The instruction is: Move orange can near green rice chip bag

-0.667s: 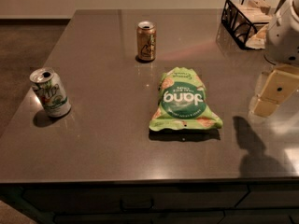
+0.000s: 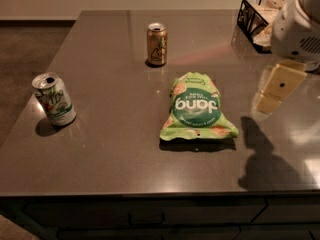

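Observation:
The orange can (image 2: 157, 44) stands upright at the back middle of the dark table (image 2: 110, 149). The green rice chip bag (image 2: 197, 109) lies flat in front of it and a little to the right, with a gap of bare table between them. My gripper (image 2: 274, 93), cream-coloured below a white wrist, hangs above the table at the right. It is to the right of the bag and far from the orange can. It holds nothing that I can see.
A white-and-green can (image 2: 53, 99) stands upright near the table's left edge. A black wire basket (image 2: 257, 19) sits at the back right corner. The table's front edge runs across the bottom of the view.
My gripper has moved a little to the left. The cans and the bag have not moved.

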### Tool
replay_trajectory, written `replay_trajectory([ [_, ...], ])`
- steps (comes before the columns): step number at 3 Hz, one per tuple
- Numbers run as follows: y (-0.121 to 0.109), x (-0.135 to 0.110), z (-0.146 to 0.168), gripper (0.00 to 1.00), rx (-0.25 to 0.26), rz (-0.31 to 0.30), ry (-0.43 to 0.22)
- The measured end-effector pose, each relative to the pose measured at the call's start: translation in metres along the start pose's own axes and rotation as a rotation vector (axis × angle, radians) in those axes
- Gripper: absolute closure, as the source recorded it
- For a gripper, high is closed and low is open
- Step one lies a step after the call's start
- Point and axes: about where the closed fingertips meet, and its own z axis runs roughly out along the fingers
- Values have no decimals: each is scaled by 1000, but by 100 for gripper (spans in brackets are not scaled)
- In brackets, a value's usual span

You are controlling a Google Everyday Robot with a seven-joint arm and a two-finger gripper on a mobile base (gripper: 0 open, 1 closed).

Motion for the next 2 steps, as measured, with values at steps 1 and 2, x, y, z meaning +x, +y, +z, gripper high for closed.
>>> replay_trajectory([
  [1,-27,-26,17,0,-1,28,-41],
  [2,-56,-61,37,0,-1,57,-89],
])
